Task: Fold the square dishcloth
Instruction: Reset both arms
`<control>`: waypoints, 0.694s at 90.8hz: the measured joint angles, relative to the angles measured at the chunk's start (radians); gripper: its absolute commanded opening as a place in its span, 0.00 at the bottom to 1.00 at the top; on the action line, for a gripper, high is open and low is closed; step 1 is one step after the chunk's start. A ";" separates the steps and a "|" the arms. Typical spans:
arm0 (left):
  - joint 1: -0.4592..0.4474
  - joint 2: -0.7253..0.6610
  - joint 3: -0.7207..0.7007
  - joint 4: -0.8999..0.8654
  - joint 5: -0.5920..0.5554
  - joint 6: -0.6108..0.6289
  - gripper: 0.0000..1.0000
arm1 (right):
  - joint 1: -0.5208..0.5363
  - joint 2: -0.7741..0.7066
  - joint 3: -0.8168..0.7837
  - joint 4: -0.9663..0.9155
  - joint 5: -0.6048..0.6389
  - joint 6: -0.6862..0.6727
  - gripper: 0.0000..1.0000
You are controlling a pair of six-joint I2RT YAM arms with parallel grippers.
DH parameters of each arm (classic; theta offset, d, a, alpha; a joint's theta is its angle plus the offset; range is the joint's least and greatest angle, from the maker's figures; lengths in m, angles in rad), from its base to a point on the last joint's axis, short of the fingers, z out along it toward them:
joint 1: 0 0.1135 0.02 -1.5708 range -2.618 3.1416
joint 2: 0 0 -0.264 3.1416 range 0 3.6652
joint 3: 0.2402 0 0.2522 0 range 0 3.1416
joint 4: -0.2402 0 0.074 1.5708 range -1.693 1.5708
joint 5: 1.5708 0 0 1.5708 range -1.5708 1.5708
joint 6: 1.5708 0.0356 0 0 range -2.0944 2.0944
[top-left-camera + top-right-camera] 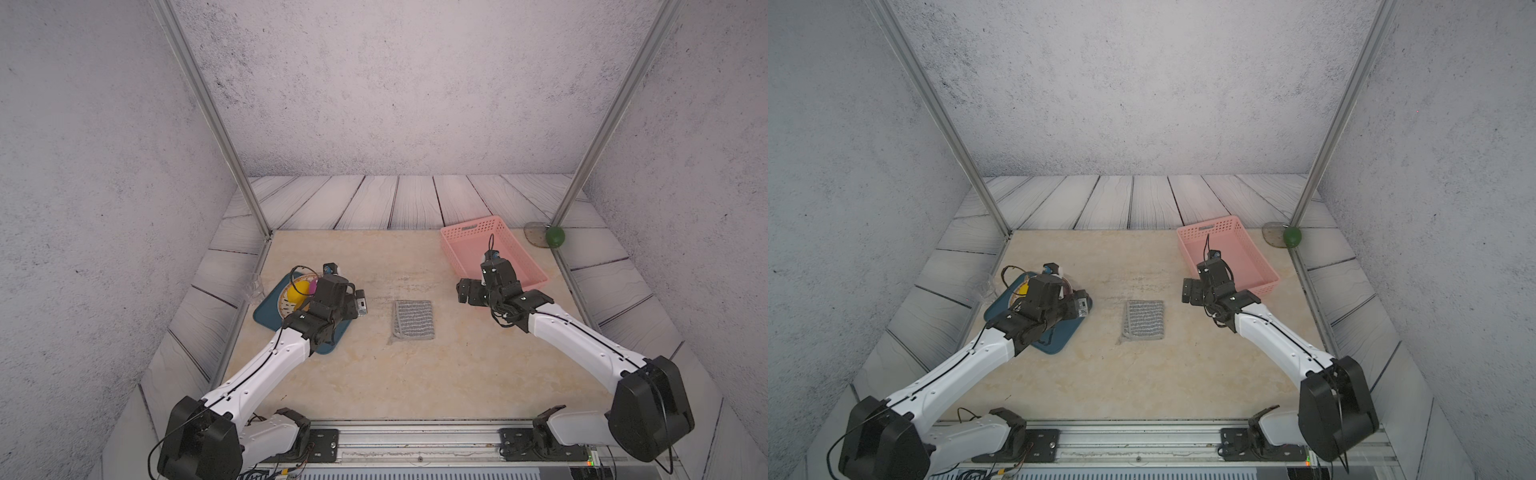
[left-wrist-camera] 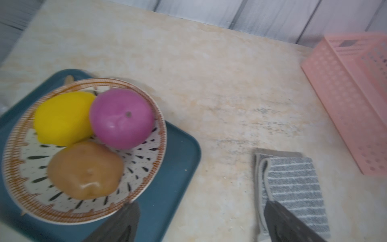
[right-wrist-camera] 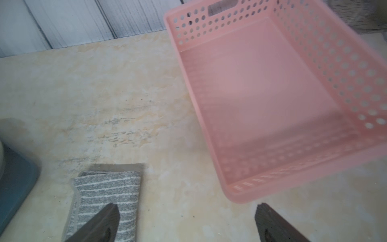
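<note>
The square dishcloth [image 1: 413, 319] lies folded on the bench [image 1: 415, 374], about midway between the two arms and touching neither in both top views; it is grey with thin whitish stripes, and its layered edges show along the side facing the left arm [image 2: 293, 184].

The left fingers [image 2: 280, 220] are spread wide with nothing between them; they hang at the inner edge of a dark teal tray [image 1: 268, 316], and in the left wrist view one finger overlaps the cloth's corner, though I cannot tell from that view whether it touches. On the tray sits a patterned plate [image 2: 136, 159] with an orange-striped rim; it holds a lemon [image 2: 62, 119], a purple onion [image 2: 121, 117] and a potato [image 2: 83, 169], all three touching one another.

The right fingers [image 3: 270, 224] are likewise spread wide and hold nothing; in a top view they [image 1: 463, 291] stand to the cloth's right, just before the near corner of a pink perforated basket [image 1: 473, 226]; the basket's floor [image 3: 261, 83] is bare.

Beyond the basket, at the far right corner by the frame post, a green ball-like thing [image 1: 555, 236] rests against a flat greyish piece [image 1: 534, 232]; the wrist views are somewhat blurred.
</note>
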 measured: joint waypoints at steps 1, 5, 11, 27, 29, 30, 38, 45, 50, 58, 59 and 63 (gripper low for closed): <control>0.004 -0.005 -0.006 0.000 -0.008 -0.002 1.00 | -0.003 -0.007 -0.005 -0.001 0.008 -0.001 0.99; 0.026 -0.019 -0.028 0.000 -0.041 -0.006 1.00 | -0.014 -0.036 -0.025 -0.006 0.044 -0.005 0.99; 0.057 -0.029 -0.051 0.000 -0.083 -0.010 1.00 | -0.027 -0.074 -0.054 -0.004 0.097 -0.014 0.99; 0.140 -0.046 -0.087 0.018 -0.176 -0.010 1.00 | -0.061 -0.167 -0.167 0.058 0.236 -0.055 0.99; 0.151 -0.050 -0.090 0.024 -0.185 -0.007 1.00 | -0.065 -0.176 -0.185 0.071 0.249 -0.061 0.99; 0.156 -0.051 -0.091 0.027 -0.189 -0.006 1.00 | -0.068 -0.181 -0.194 0.079 0.256 -0.066 0.99; 0.197 -0.060 -0.098 0.057 -0.212 0.006 1.00 | -0.091 -0.214 -0.268 0.142 0.298 -0.098 0.99; 0.231 -0.062 -0.109 0.103 -0.227 0.033 1.00 | -0.115 -0.224 -0.320 0.200 0.322 -0.122 0.99; 0.254 -0.061 -0.124 0.141 -0.230 0.057 1.00 | -0.132 -0.225 -0.356 0.246 0.333 -0.140 0.99; 0.300 -0.048 -0.152 0.208 -0.220 0.097 1.00 | -0.159 -0.225 -0.409 0.319 0.339 -0.166 0.99; 0.307 -0.045 -0.156 0.219 -0.216 0.103 1.00 | -0.162 -0.225 -0.414 0.325 0.339 -0.169 0.99; 0.331 -0.032 -0.170 0.249 -0.200 0.122 1.00 | -0.177 -0.227 -0.433 0.354 0.339 -0.187 0.99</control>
